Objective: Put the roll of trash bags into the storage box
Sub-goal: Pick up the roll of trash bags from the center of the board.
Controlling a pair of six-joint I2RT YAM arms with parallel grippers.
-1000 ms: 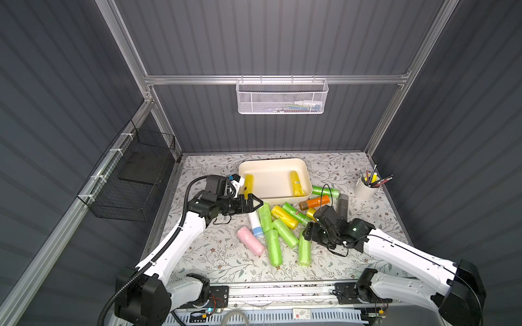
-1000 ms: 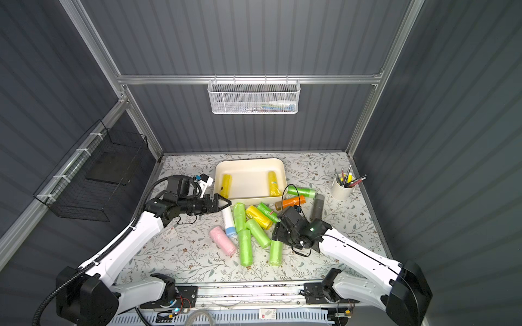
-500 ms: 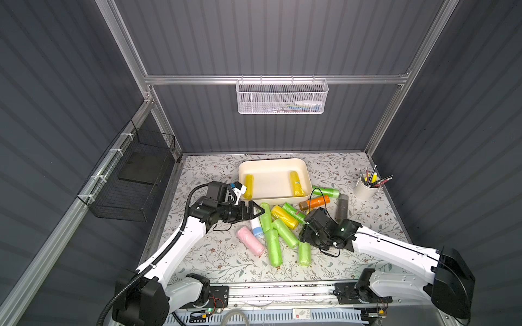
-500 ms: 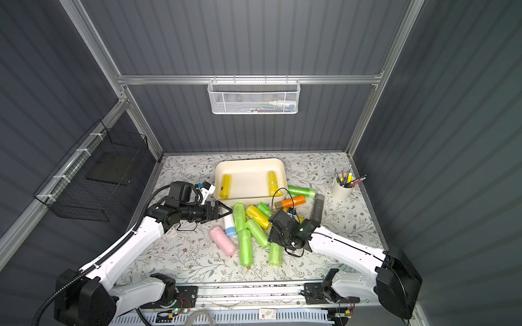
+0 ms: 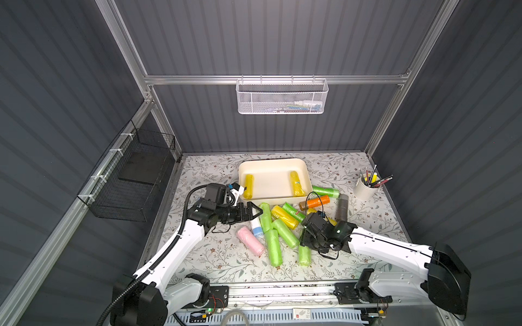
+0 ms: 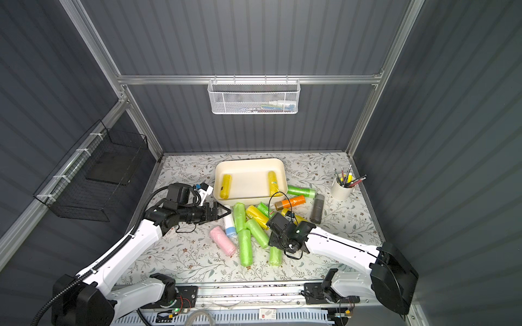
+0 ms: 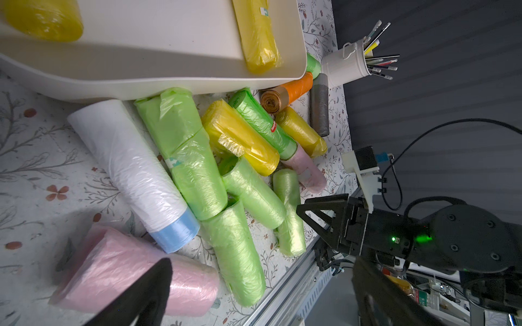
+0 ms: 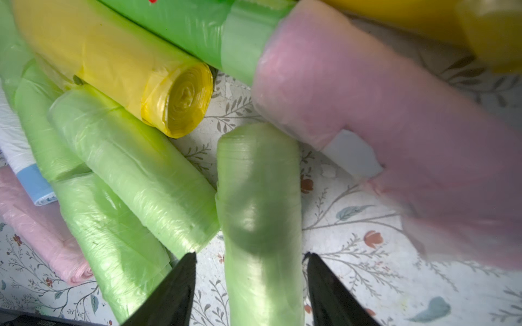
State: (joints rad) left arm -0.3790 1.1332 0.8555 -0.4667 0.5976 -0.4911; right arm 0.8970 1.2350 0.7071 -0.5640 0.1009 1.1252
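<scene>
Fingers [image 8: 180,285] of right gripper [image 8: 250,255] astride light-green roll [image 8: 258,197], gaps either side.

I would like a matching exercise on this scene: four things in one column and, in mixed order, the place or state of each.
1 storage box
2 white mesh basket
3 pen cup
4 grey roll

A lies on its side on the table
B hangs from the rail
C holds two yellow rolls
D stands upright, full of pens

Pairs: 1-C, 2-B, 3-D, 4-A

There are a cream storage box [image 5: 271,180], pink roll [image 5: 250,240], green roll [image 5: 273,248], and floral-patterned table [image 5: 226,258].
</scene>
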